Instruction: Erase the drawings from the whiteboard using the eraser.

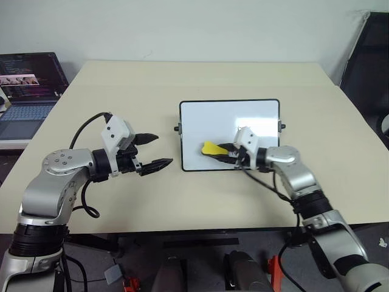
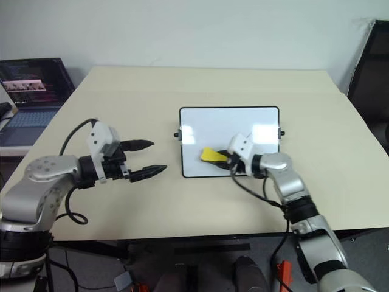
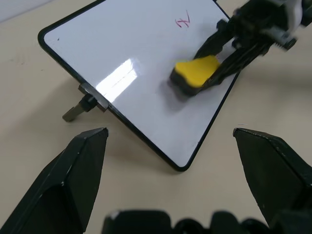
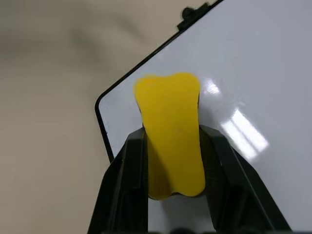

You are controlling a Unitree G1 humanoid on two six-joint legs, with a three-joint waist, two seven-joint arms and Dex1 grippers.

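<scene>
The whiteboard (image 1: 225, 118) stands tilted on the table, white with a thin black frame. My right gripper (image 1: 226, 151) is shut on the yellow eraser (image 1: 211, 148), which rests over the board's near left part, close to its front edge. One small red scribble of the drawings (image 3: 184, 21) shows on the board beside my right gripper. My left gripper (image 1: 153, 152) hovers open over the bare table to the left of the board, fingers pointing toward it, nothing between them.
An open laptop (image 1: 27, 91) stands at the table's far left edge. A dark chair (image 1: 368, 61) stands past the table's right side. The beige table (image 1: 200, 194) lies bare around the board.
</scene>
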